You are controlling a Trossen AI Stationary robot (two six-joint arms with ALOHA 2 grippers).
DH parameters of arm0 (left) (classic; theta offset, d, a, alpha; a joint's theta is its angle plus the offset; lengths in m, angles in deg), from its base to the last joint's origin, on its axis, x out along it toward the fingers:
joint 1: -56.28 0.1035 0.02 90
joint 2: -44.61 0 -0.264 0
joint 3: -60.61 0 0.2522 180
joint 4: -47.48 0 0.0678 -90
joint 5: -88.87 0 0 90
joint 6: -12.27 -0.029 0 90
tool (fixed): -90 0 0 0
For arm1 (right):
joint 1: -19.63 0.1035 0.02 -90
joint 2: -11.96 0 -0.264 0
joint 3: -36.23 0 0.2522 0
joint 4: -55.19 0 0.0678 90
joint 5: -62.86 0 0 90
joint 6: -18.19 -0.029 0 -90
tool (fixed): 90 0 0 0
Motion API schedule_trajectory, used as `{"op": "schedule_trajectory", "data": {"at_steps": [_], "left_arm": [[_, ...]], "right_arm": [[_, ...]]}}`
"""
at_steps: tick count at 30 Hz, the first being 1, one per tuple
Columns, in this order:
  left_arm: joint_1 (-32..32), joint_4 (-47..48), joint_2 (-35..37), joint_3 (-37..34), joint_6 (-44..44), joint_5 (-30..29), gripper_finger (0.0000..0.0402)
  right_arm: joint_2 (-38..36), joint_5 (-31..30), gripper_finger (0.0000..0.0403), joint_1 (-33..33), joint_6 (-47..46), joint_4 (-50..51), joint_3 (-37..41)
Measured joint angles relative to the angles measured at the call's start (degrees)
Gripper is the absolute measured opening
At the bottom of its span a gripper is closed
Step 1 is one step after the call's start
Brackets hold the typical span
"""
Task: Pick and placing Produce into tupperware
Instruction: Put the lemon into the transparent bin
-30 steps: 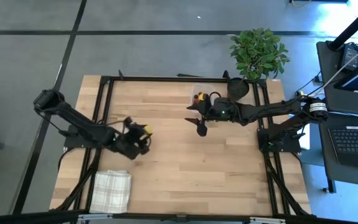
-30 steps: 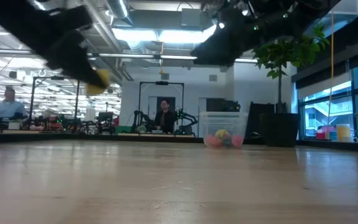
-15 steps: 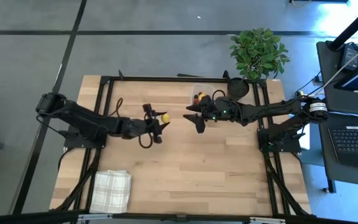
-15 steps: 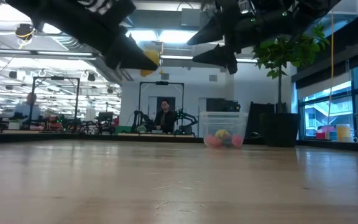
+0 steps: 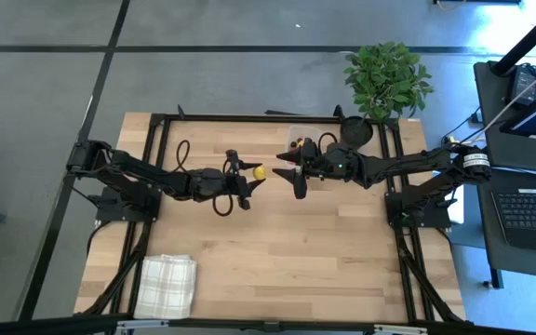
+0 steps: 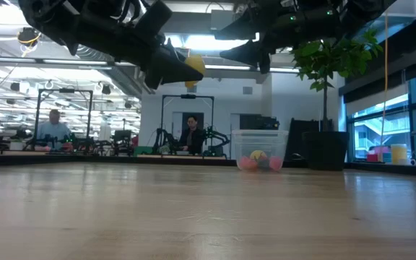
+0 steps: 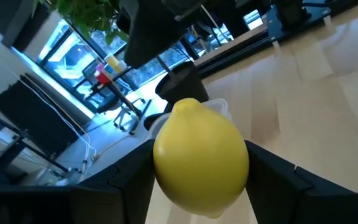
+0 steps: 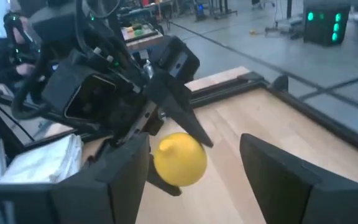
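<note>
Lemon between left tool fingers

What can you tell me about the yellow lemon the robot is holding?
The lemon is small, bright yellow and smooth, with a little nub at one end. It looks whole and clean. The left gripper pinches it between two dark fingers, one on each side, high in the air above the wooden table. The right gripper waits open just in front of it, not touching.

Even, bright overhead lighting; ceiling lamps glare above the left gripper. Right wrist view is motion-softened around the lemon; table shadows faint.
</note>
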Motion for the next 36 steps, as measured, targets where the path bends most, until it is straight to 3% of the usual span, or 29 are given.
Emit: {"op": "schedule_trajectory", "data": {"at_steps": [7, 12, 18, 36], "left_arm": [[0.48, -3.93, -1.6, 0.0, -2.75, 0.39, 0.0205], [0.48, -6.88, -2.32, -0.02, -3.4, 4.54, 0.0205], [0.49, -8.44, -2.32, -0.02, -5.31, 4.66, 0.0205], [3.82, -8.77, -2.32, -0.02, -0.74, 4.93, 0.0205]], "right_arm": [[0.61, 0.02, 0.0263, 0.09, -2.67, 2.77, 0.04], [2.77, 0.07, 0.0307, 0.09, -6.16, 2.63, 0.04], [3.85, 0.02, 0.0348, 0.09, -14.18, -0.19, 0.03], [3.85, -0.46, 0.0352, 0.2, -11.72, -2.6, 0.02]]}}
